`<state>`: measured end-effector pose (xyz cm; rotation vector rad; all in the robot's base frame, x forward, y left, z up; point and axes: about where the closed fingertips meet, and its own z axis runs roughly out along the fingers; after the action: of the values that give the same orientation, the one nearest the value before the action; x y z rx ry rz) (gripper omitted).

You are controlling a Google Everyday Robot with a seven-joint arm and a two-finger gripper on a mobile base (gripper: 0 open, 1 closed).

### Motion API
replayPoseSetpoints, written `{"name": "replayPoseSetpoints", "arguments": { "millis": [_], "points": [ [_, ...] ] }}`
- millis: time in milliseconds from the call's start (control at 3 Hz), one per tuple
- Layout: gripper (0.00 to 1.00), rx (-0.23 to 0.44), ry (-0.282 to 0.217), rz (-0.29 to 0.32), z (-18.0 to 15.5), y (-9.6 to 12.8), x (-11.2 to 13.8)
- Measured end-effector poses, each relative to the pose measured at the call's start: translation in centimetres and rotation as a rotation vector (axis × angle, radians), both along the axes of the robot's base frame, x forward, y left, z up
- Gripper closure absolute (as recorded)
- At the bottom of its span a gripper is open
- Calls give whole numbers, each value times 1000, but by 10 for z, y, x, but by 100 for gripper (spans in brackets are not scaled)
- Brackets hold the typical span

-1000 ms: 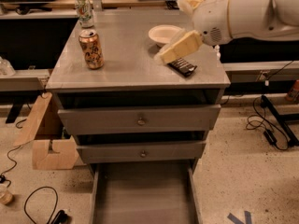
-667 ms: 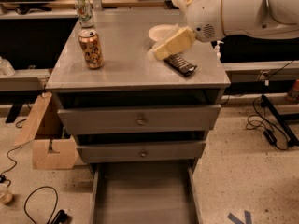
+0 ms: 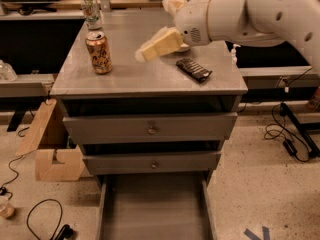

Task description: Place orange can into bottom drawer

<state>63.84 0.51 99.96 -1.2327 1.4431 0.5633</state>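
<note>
Cream-patterned orange can (image 3: 98, 52), grey bottom drawer (image 3: 155, 211), seemingly cream gripper (image 3: 143, 53) over grey cabinet (image 3: 150, 80).

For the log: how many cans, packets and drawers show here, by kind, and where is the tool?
Cans: 2 (orange can, white-and-green can)
Dark packet: 1
Drawers: 3 (bottom drawer pulled out, two upper drawers shut)
Total: 6
The tool hovers over the cabinet top, between the orange can and the dark packet.
</note>
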Motion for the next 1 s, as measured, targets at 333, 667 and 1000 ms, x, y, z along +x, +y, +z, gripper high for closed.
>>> {"name": "replayPoseSetpoints", "arguments": {
  "millis": [333, 667, 1000],
  "points": [
    [0, 67, 74, 22, -31, 59, 40],
    [0, 135, 126, 33, -55, 107, 66],
    [0, 210, 141, 38, -73, 143, 86]
  ]
}}
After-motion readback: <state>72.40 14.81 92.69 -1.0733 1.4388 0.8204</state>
